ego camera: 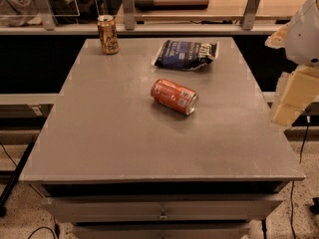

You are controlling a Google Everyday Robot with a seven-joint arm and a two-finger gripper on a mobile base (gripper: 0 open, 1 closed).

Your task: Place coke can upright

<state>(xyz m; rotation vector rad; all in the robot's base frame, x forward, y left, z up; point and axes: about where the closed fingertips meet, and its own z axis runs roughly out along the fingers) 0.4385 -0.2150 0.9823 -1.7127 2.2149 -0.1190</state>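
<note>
The coke can (pixel 174 96) lies sideways, at 9 o'clock from the tool (pixel 291 101), long axis 10-to-4; the tool is open

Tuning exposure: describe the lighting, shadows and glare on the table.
Camera view: dim, warm light; the coke can, on its side, throws a soft shadow on the table; no strong glare; the gripper, at the right edge beside the table, is brightly lit.

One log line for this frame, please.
coke can: on its side, middle of table | pincer: at right table edge, apart from can | gold can: upright, far left | bag: far centre | task: can not yet upright
</note>
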